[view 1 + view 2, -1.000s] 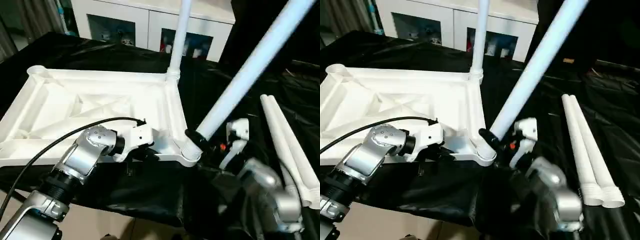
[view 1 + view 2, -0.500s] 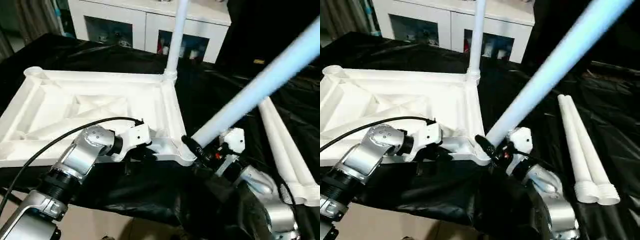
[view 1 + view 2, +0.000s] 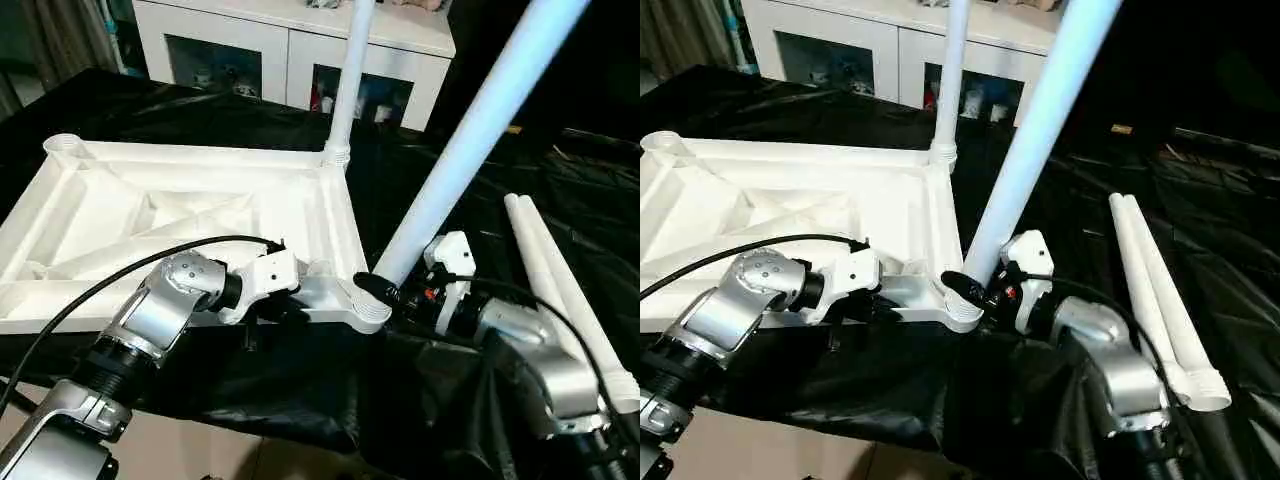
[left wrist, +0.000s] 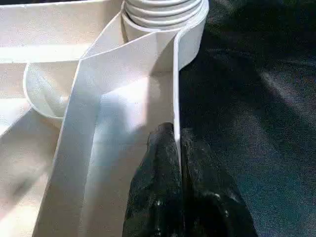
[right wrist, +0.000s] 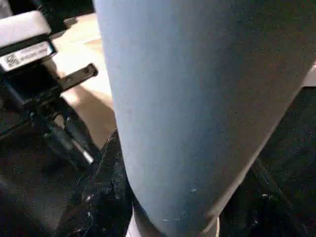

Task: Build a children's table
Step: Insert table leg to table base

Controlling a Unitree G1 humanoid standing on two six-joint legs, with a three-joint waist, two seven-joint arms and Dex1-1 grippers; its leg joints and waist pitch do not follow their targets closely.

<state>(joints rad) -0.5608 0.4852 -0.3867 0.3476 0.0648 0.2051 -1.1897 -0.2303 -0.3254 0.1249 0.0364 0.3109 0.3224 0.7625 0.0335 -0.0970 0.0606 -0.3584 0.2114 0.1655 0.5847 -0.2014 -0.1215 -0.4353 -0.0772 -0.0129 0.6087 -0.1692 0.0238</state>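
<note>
**Visitor:** Plastic that thin — does the table top (image 3: pixel 190 215) flex when you hold it?

**Robot:** I judge it light and fairly stiff; the ribs and X-bracing on its upturned underside do the work. It lies upside down on the black cloth (image 3: pixel 450 170), over at nine o'clock from the middle of my view. My left gripper (image 4: pixel 178 163) is pinched shut on the thin edge wall of the table top, just short of the near corner socket (image 3: pixel 362 305). That wall is the natural handle: thin enough to clamp, and it steadies the whole top.

**Visitor:** And the leg?

**Robot:** One fitted leg (image 3: pixel 348 80) stands upright in the far corner, at twelve o'clock. The leg I'm working (image 3: pixel 470 135) leans up toward one o'clock, its foot at the near corner socket. My right gripper (image 3: pixel 400 293) is clamped around it low down, close to the threaded end. It's a hollow tube, smooth and likely slippery, so I'd say gripping low gives the best control for twisting it home; whether it is fully seated I can't tell.

**Visitor:** More to come?

**Robot:** Two spare legs (image 3: pixel 565 280) lie side by side on the cloth at three o'clock.
</note>
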